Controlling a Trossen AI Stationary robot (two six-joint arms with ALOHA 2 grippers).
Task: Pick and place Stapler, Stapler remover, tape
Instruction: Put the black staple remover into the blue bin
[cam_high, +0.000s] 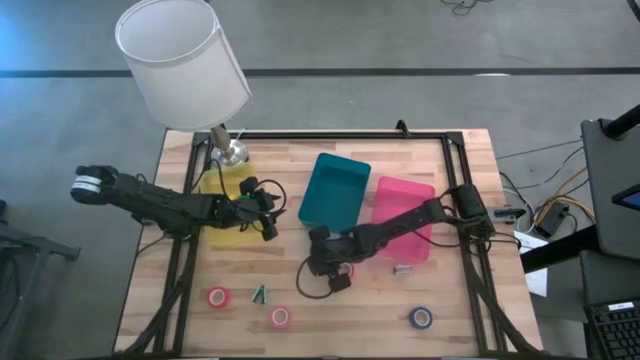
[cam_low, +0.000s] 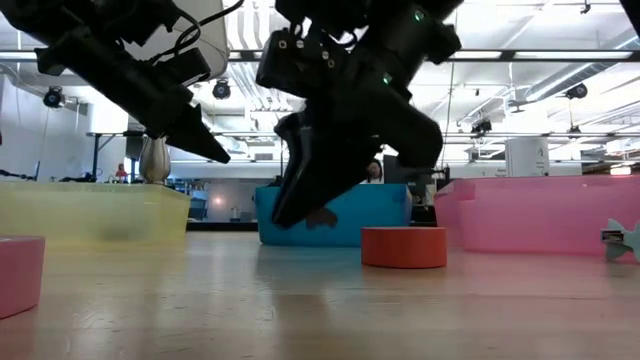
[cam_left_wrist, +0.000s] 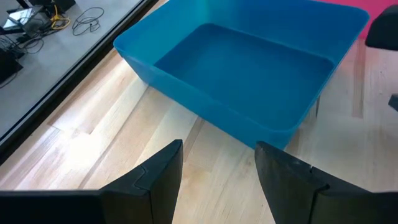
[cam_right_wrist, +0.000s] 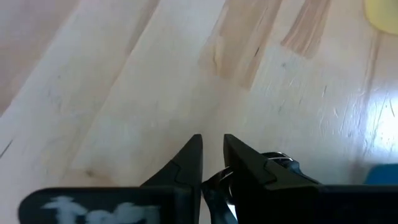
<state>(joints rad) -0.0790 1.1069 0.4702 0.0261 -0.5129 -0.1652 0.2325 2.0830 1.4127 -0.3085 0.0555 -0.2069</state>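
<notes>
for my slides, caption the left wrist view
Left gripper open, hovering over the wooden table facing the empty blue bin.

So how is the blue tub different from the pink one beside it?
The blue tub is teal-blue, and the pink tub is bright pink. The blue tub sits tilted on the table with nothing over it, while the pink tub lies squarer to the table edge and has the right arm stretched across it. The blue tub looks empty; part of the pink tub's inside is hidden by the arm. Both are open-topped rectangular plastic tubs of similar size.
</notes>
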